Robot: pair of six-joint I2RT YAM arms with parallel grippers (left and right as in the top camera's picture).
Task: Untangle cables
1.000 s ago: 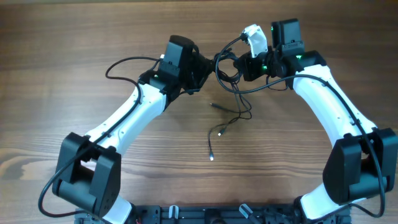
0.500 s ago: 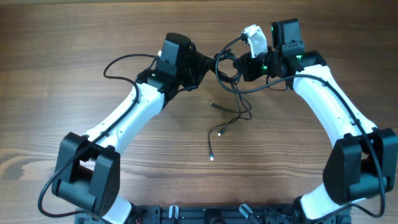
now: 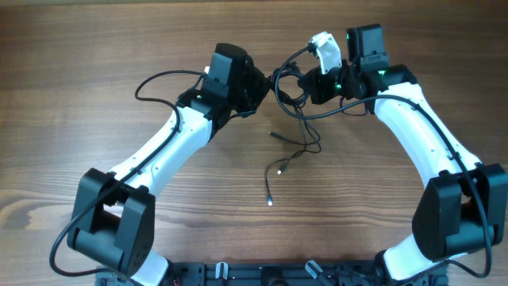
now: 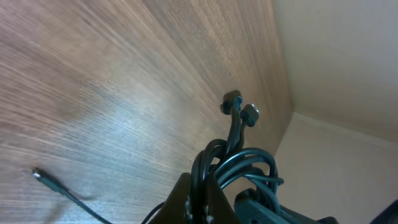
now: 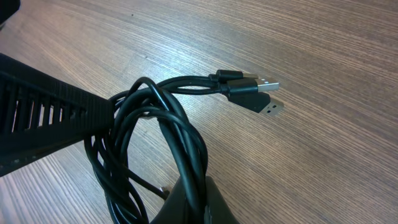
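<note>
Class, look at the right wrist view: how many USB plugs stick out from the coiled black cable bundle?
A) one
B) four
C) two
C: two metal-tipped USB plugs sit side by side, sticking out of the cable bundle over the wooden table.

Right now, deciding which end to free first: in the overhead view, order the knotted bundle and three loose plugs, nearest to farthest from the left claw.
1. Knotted bundle, in the left claw.
2. Upper plug, just below.
3. Middle plug, lower down.
4. Bottom plug, lowest in view.
</note>
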